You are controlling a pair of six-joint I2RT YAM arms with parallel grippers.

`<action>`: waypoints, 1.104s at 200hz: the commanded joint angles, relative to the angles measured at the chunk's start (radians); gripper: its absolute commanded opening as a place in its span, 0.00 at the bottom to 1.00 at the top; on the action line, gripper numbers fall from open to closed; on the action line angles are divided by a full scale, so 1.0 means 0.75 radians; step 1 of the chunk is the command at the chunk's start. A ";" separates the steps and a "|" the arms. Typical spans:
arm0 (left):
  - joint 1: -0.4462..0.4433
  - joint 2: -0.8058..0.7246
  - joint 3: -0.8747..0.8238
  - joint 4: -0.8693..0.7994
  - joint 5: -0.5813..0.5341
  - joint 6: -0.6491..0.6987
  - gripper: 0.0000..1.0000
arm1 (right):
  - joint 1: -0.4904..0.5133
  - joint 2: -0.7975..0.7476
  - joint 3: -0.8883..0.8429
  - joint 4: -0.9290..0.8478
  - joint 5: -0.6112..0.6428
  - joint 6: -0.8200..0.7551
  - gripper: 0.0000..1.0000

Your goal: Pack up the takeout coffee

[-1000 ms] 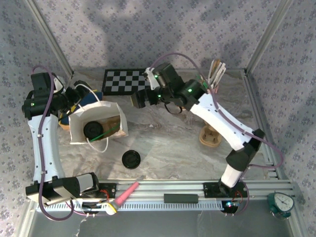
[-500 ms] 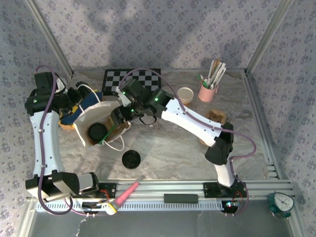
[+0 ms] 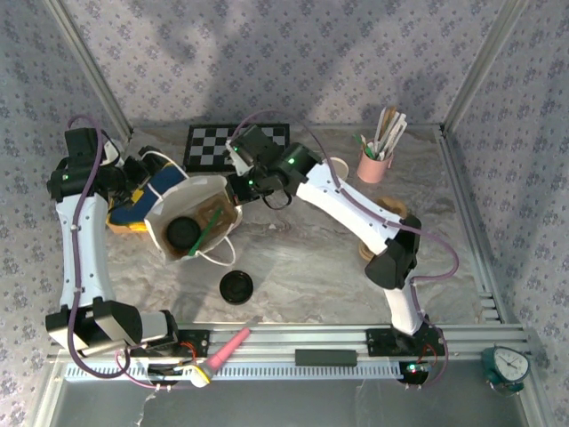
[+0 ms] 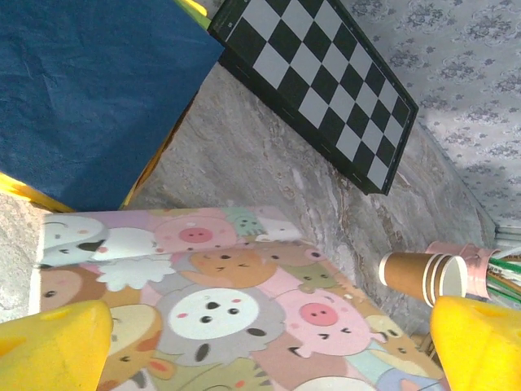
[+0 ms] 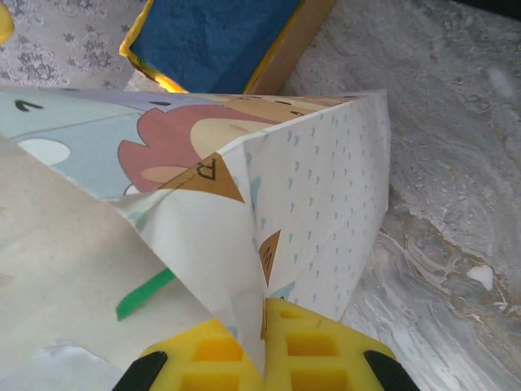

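**Far left.** The left gripper (image 4: 264, 346) is over the printed side of the paper bag (image 4: 220, 301). Its yellow fingers (image 4: 49, 346) are spread wide, one at each edge of the cartoon-animal panel, with nothing clamped. Contact with the paper: cannot tell. The blue-topped block (image 4: 89, 90) with yellow edging lies just left of the bag.

**Bag.** It stands open, mouth up, left of the table's middle. Inside are the black lid in the bag (image 3: 184, 233) and a green stick (image 5: 145, 295) leaning across. Whether a cup sits under that lid: cannot tell.

**Bag's right rim.** The right gripper (image 5: 264, 338) has its fingers together, clamped on the folded corner of the paper. The crease runs down between the pads.

**Middle.** The loose black lid (image 3: 236, 287) lies flat on the table in front of the bag, apart from it. The chessboard (image 3: 209, 145) lies flat at the back.

**Right of middle, at the back.** The stack of nested cups (image 4: 419, 277) stands just beside the pink holder (image 3: 373, 167) of sticks. In the top view the right arm crosses in front of the stack.

**Takeout coffee.** The single lidless cup is not identified with certainty. The rear tan shape (image 3: 394, 210) lies just behind the right forearm and the near tan shape (image 3: 365, 252) lies by the elbow. Both are mostly covered by the arm and well apart from the bag. Whether either is the cup: cannot tell.
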 commanded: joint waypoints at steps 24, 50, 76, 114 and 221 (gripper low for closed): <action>-0.049 0.022 -0.011 0.003 0.076 0.010 0.99 | -0.078 0.023 0.138 -0.185 -0.119 -0.013 0.00; -0.096 0.032 -0.021 0.017 0.085 -0.015 0.98 | -0.123 0.019 0.157 -0.249 -0.179 -0.017 0.00; -0.166 0.057 -0.016 0.023 0.077 -0.051 0.99 | -0.154 0.017 0.175 -0.320 -0.240 -0.019 0.00; -0.270 0.077 -0.038 0.052 0.065 -0.104 0.99 | -0.228 0.026 0.203 -0.450 -0.289 -0.055 0.00; -0.403 0.141 0.099 -0.102 0.075 0.156 1.00 | -0.286 0.075 0.205 -0.414 -0.290 -0.016 0.00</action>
